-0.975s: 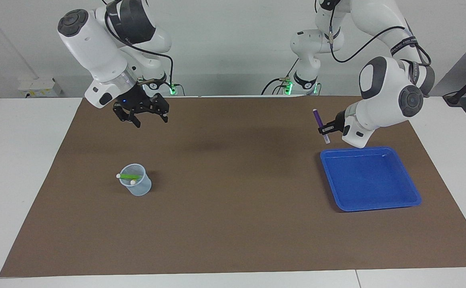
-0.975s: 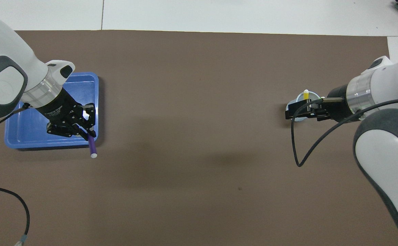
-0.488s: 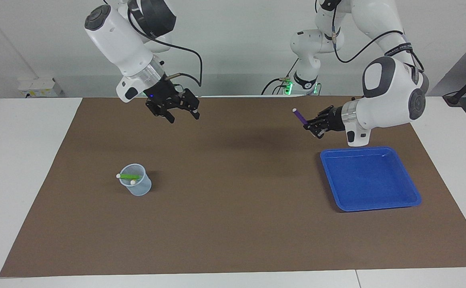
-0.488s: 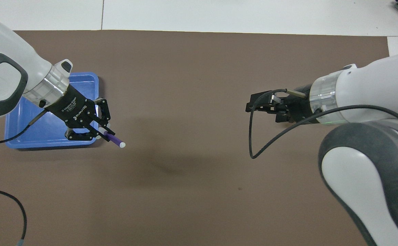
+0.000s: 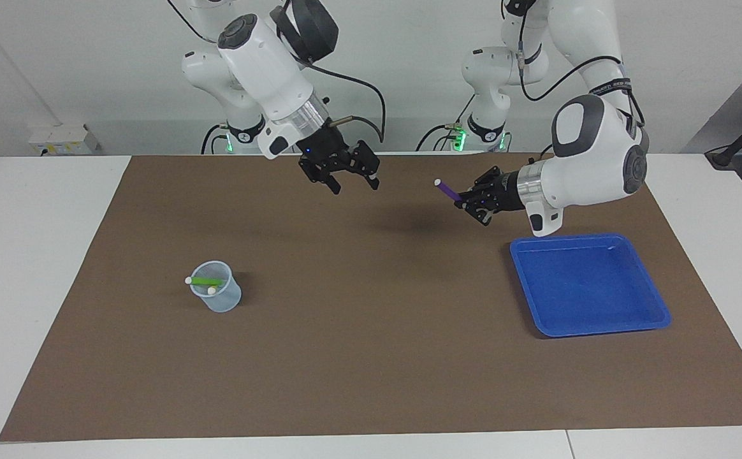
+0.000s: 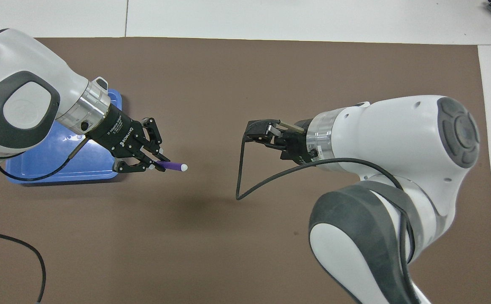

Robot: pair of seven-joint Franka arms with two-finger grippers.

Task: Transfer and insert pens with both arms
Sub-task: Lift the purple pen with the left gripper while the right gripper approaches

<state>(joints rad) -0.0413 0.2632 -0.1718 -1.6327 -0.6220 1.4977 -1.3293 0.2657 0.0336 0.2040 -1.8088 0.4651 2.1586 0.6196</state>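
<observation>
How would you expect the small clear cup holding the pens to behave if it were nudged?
The clear cup looks thin and light, so it would probably slide or tip easily. The green pen lies across its rim, which may add to the tipping risk, and it could fall out.

A white table [image 5: 39, 255] carries a brown mat [image 5: 371, 357]; on it sit a clear cup [image 5: 218, 296] and a blue tray [image 5: 591, 287].

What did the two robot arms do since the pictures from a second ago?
The left gripper, shut on the purple pen, swung from beside the blue tray toward the table's middle, turning the slanted pen to point toward the right gripper. The right gripper, open and empty, moved toward the middle to meet it. Nothing was grabbed or let go. The cup with the green pen, and the tray, stayed put.
</observation>
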